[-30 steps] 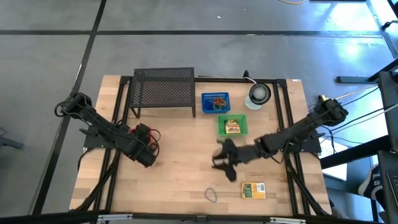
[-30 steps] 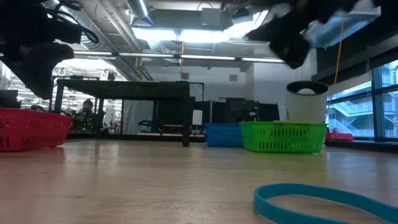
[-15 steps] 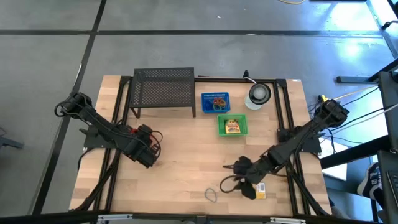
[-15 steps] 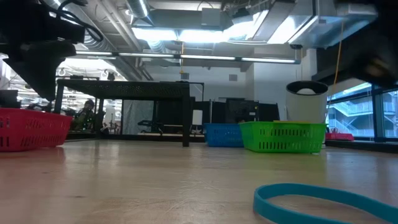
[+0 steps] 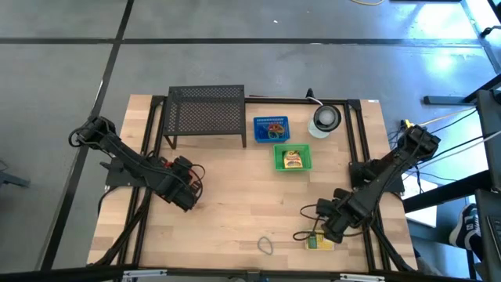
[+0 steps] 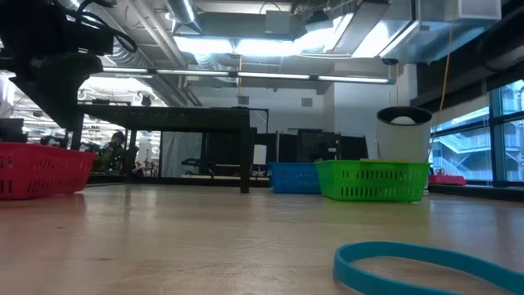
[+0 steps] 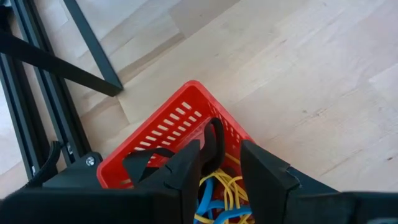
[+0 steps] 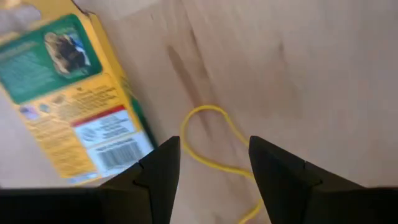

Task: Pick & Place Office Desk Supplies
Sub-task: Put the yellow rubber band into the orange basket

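Note:
My right gripper (image 5: 325,233) (image 8: 214,180) is open and low over the near right part of the table. Between its fingers lies a thin yellow rubber band (image 8: 214,140), and a yellow-green box (image 8: 65,102) (image 5: 318,243) lies flat right beside it. A grey loop (image 5: 266,246) lies near the table's near edge. A blue band (image 6: 426,266) lies flat close to the low camera. My left gripper (image 7: 227,177) (image 5: 186,194) hangs open over the red basket (image 7: 168,127), which holds blue and yellow loops.
A green basket (image 5: 292,158) holds another yellow-green box, and a blue basket (image 5: 271,129) behind it holds coloured loops. A round white container with a black rim sits at the far right. A black mesh shelf (image 5: 207,114) stands at the far left. Bare wood lies in the middle.
My right gripper has moved from the table's middle, in front of the green basket, toward the near right and down to the yellow-green box, leaving the low view. The left arm has kept still.

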